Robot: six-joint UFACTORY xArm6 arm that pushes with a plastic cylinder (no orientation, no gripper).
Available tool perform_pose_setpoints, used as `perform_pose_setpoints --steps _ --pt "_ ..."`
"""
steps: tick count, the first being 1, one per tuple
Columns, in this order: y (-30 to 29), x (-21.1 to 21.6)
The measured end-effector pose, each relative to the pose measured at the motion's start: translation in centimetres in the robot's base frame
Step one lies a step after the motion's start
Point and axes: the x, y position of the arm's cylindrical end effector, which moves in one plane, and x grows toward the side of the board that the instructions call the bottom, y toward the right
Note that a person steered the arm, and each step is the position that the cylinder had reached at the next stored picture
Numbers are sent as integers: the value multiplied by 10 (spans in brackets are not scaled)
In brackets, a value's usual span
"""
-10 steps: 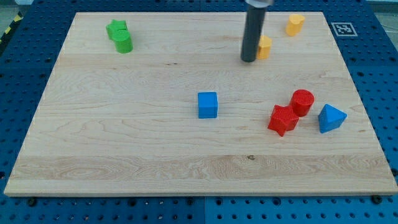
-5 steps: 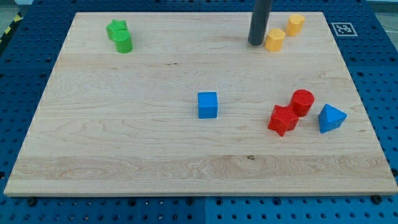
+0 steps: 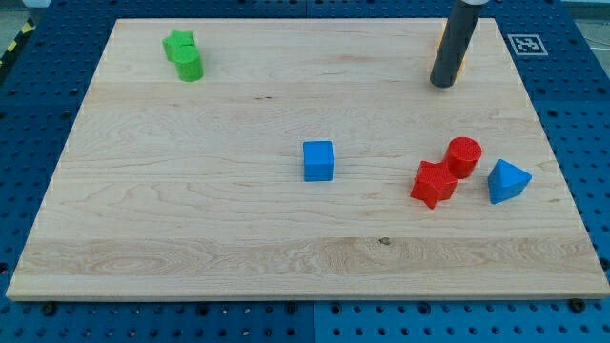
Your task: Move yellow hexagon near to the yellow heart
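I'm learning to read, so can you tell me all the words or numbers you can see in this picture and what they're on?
Words or numbers: none can be read anywhere.
Only sign: a black-and-white square marker on the blue pegboard by the wooden board's top right corner; it is a pattern, not letters.
The blocks, such as the blue cube, carry no writing.

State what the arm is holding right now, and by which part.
Nothing is held: I only push. My tip stands at the top right, hiding most of a yellow block.
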Motion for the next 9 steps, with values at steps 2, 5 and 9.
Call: perform_pose_setpoints --steps 2,5,9 --pt "-7 -2" --pt "-7 -22" --pt "19 -14"
